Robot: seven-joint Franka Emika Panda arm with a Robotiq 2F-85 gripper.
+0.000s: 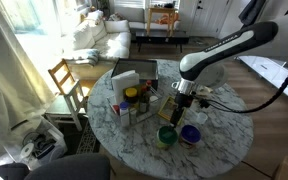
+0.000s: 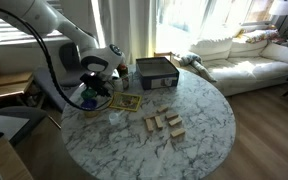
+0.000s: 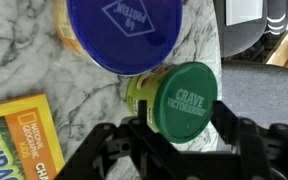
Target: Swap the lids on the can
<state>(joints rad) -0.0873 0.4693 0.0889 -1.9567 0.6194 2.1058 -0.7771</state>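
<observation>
Two cans stand side by side near the edge of the round marble table (image 1: 224, 150). One wears the bright green lid (image 3: 184, 97) marked "CRAVE VICTORIOUSLY", the other the blue-purple lid (image 3: 134, 30). Both lids also show in an exterior view, the green lid (image 1: 167, 134) beside the blue-purple lid (image 1: 191, 132). My gripper (image 3: 181, 126) is open and empty. It hovers above the green-lidded can, one finger on each side of the lid in the wrist view. It also shows in both exterior views (image 1: 181, 103) (image 2: 96, 90), where the arm partly hides the cans.
A yellow National Geographic book (image 3: 19, 140) (image 2: 124, 102) lies next to the cans. Several wooden blocks (image 2: 164, 125) lie mid-table. A dark box (image 2: 156, 72) and small bottles (image 1: 131, 100) stand farther back. A wooden chair (image 1: 69, 80) stands beside the table.
</observation>
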